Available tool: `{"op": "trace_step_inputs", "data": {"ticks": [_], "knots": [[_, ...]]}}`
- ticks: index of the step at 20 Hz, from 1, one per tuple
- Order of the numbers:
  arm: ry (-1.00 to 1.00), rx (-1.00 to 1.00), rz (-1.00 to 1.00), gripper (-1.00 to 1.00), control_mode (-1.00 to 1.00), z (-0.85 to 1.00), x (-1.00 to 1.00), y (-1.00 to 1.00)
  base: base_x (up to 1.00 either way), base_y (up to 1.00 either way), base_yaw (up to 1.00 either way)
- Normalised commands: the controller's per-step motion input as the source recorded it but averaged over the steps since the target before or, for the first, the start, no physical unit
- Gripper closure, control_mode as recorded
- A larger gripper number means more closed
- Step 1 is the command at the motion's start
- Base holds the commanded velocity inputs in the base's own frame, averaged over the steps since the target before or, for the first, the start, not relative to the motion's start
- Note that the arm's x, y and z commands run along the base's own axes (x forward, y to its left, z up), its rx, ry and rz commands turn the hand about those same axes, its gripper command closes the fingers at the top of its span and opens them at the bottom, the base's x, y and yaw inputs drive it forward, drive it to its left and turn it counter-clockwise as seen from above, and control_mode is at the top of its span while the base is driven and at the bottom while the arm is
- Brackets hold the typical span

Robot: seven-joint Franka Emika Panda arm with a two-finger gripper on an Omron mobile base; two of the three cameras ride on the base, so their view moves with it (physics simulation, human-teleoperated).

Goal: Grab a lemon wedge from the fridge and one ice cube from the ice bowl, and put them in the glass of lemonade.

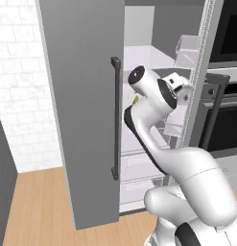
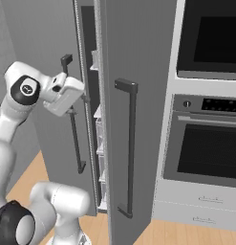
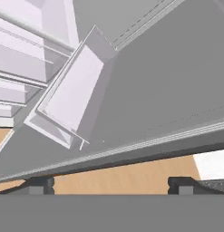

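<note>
The arm hides most of a yellow-green speck [image 1: 136, 99] on the fridge [image 1: 86, 110] shelf, too small to name. The oven [image 2: 210, 143] is cut off at the right edge.

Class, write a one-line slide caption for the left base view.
White arm reaches in at the open right door of the grey fridge, beside a built-in oven.

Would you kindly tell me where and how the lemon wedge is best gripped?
Pinch the lemon wedge across its thin sides, probably, reaching in through the fridge's open front: it lies tiny inside, partly hidden behind the arm.
</note>
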Motion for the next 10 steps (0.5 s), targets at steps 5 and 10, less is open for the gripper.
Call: {"op": "trace_step_inputs", "data": {"ticks": [5, 10], "knots": [[0.0, -0.11, 0.15, -1.0, -1.0, -0.25, 0.73, -0.17, 0.0, 0.0, 0.0], [0.01, -0.06, 0.08, -1.0, -1.0, -0.23, 0.49, -0.22, 0.0, 0.0, 0.0]]}}
